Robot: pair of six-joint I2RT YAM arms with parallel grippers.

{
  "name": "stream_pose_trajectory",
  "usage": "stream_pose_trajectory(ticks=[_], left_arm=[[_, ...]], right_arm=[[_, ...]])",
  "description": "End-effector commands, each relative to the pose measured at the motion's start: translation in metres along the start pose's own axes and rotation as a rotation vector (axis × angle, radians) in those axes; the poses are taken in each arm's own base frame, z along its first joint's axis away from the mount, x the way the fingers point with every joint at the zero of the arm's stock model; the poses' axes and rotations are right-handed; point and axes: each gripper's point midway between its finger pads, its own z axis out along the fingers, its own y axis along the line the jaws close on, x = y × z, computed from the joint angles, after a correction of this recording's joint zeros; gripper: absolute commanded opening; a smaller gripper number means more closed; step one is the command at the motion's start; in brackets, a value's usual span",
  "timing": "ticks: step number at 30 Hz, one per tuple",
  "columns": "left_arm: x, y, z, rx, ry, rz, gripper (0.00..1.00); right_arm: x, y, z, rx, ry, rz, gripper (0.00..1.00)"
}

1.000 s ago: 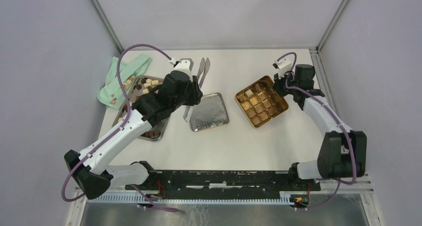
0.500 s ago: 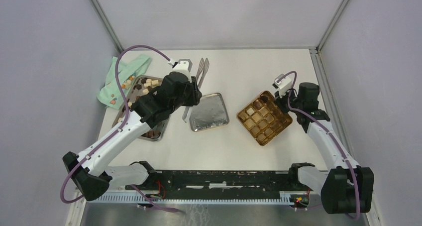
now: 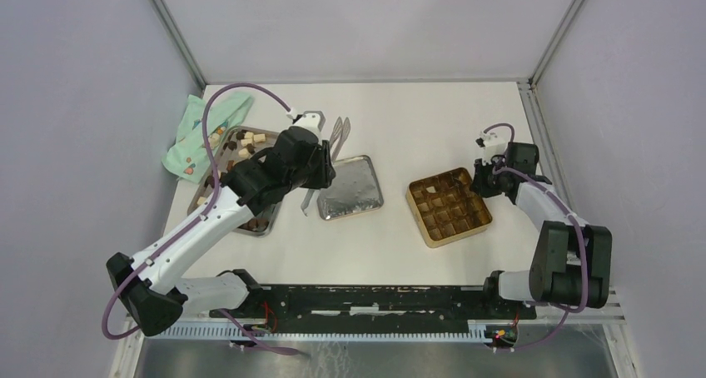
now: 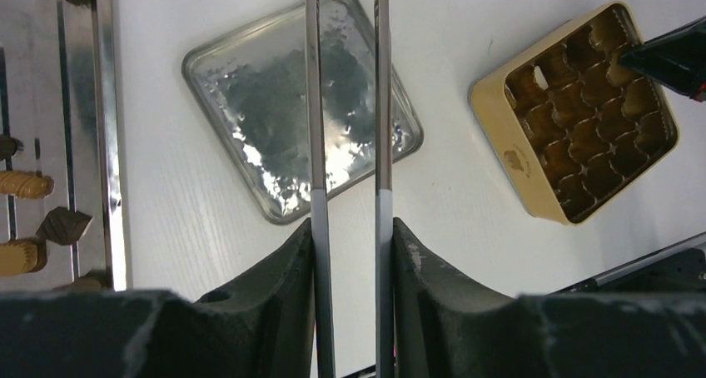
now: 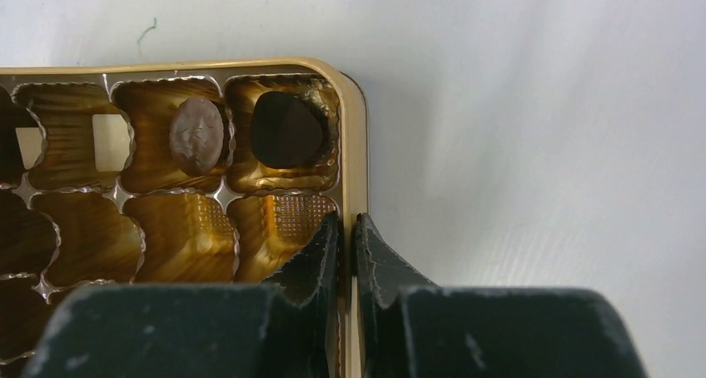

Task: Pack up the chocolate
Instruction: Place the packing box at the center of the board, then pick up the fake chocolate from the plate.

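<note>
While the right gripper (image 5: 347,221) pinches the right-hand wall of the gold tin (image 4: 512,157), one finger inside an empty cell and the other outside, the tin rests near the right edge of the table (image 3: 416,120). Few of its cells are filled. A dark chocolate (image 5: 285,128) sits in the corner cell, a mid-brown piece (image 5: 198,135) is beside it, and a cream one lies further along.

Most of the chocolate lies loose in the steel tray (image 4: 112,145) by the left edge. The left gripper (image 4: 348,232) is closed on the long tweezers (image 4: 312,103), whose blades stand apart over the silver tin lid (image 4: 258,120) mid-table. Their tips run out of the wrist view, so I cannot tell whether they carry anything.

The step looks like setting the tin down flat and letting go of it. To do it well, let go of the rim once the tin rests flat. Swing the tweezers to the tray and take one piece by its sides with a light squeeze. Lower it straight into an empty cell.
</note>
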Motion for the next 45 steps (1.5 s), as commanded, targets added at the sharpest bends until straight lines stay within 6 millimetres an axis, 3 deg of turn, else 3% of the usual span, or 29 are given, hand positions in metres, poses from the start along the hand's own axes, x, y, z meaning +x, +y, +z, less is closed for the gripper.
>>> stream_pose_trajectory(ticks=[1, 3, 10, 15, 17, 24, 28, 35, 45], left_arm=[[0.003, 0.010, -0.015, -0.032, 0.010, -0.019, 0.40], [0.009, 0.020, -0.018, -0.085, 0.041, -0.010, 0.40], [0.031, 0.062, -0.033, -0.302, 0.176, 0.009, 0.40], [0.026, 0.110, -0.028, -0.355, 0.221, -0.073, 0.41], [0.017, 0.137, -0.019, -0.342, 0.212, -0.170, 0.41], [0.002, 0.183, 0.017, -0.332, 0.262, -0.242, 0.41], [-0.009, 0.191, 0.036, -0.292, 0.266, -0.272, 0.41], [-0.017, 0.189, 0.066, -0.227, 0.298, -0.276, 0.41], [-0.021, 0.189, 0.090, -0.214, 0.326, -0.244, 0.42]], right_arm=[[-0.019, -0.007, 0.002, 0.015, -0.027, 0.038, 0.06], [-0.016, -0.007, 0.003, 0.012, -0.019, 0.042, 0.10], [-0.037, -0.012, -0.020, 0.007, -0.090, 0.007, 0.47], [-0.051, -0.008, -0.041, -0.039, -0.173, -0.073, 0.65], [-0.053, 0.002, -0.045, -0.079, -0.210, -0.095, 0.69], [-0.043, 0.022, -0.047, -0.159, -0.265, -0.106, 0.72], [-0.041, 0.024, -0.046, -0.171, -0.272, -0.104, 0.73], [-0.039, 0.025, -0.042, -0.192, -0.262, -0.093, 0.73], [-0.035, 0.025, -0.038, -0.201, -0.248, -0.083, 0.73]])
